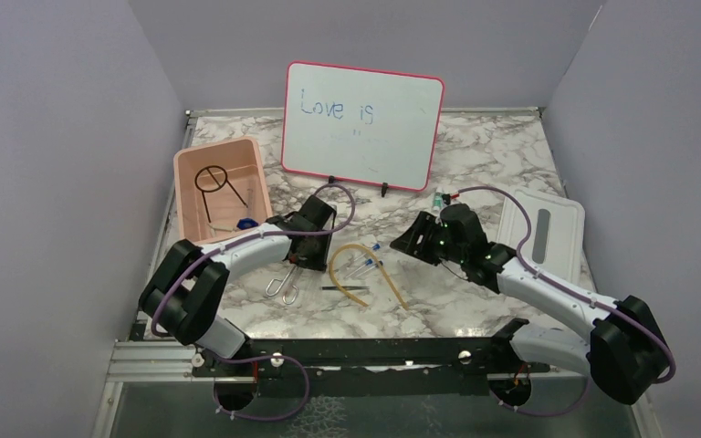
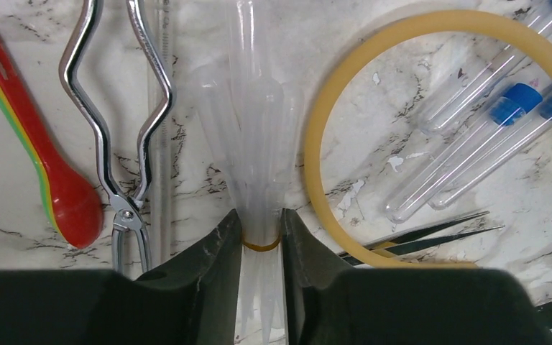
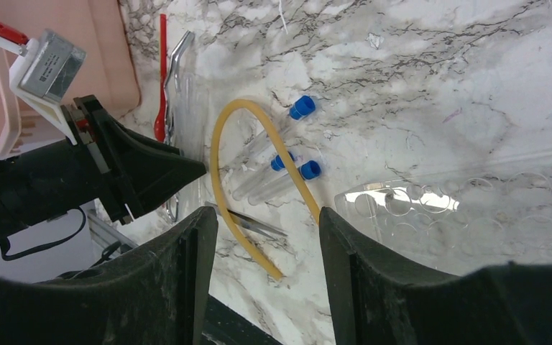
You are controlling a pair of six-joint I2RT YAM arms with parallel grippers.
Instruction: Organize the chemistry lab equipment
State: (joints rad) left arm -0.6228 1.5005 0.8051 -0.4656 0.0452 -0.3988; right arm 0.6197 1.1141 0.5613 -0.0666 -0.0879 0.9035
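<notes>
Top external: the left arm is folded at the elbow with its forearm stretched out. The left end effector [image 1: 303, 251] is pitched down at the tabletop [image 1: 484, 155], just left of the tan rubber tube [image 1: 392, 278].

Left wrist: fingers [image 2: 215, 266] are clamped on the clear pipette bundle [image 2: 255, 136] at its rubber band. The bundle lies flat just left of the tube's loop. Metal tongs [image 2: 123, 208] sit further left of the tube, with the red-tipped spatula [image 2: 72, 205] beyond them. Blue-capped tubes [image 2: 474, 133] lie inside the loop, and dark tweezers [image 2: 431, 231] poke tips-first into it.

The right arm reaches in from the tube's right with its wrist angled toward the tube. The right end effector [image 1: 417, 239] has its jaws wide apart and holds nothing.

The black wire ring tripod [image 1: 214, 182] sits in the pink bin [image 1: 183, 182], well left of the tube.
</notes>
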